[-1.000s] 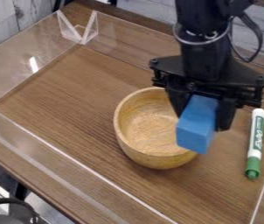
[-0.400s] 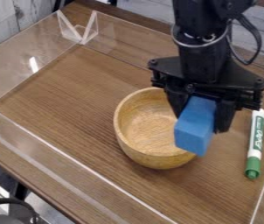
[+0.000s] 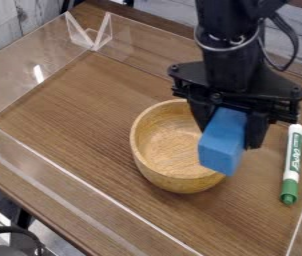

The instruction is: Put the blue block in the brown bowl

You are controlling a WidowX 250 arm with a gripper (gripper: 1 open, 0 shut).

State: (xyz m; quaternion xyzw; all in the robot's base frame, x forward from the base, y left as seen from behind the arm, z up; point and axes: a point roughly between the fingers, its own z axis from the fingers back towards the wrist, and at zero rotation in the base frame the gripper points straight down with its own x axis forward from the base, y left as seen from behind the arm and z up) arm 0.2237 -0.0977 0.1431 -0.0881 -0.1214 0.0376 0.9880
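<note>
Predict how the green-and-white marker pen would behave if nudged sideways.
The marker pen would probably roll, since its barrel looks round and it lies on the flat wooden table. It seems stiff and light, being slim and straight, so a small push would likely move it.

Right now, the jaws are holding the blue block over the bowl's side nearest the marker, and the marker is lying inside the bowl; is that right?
Not quite: the camera view shows the marker lying on the table, beside the bowl, not inside it.
</note>
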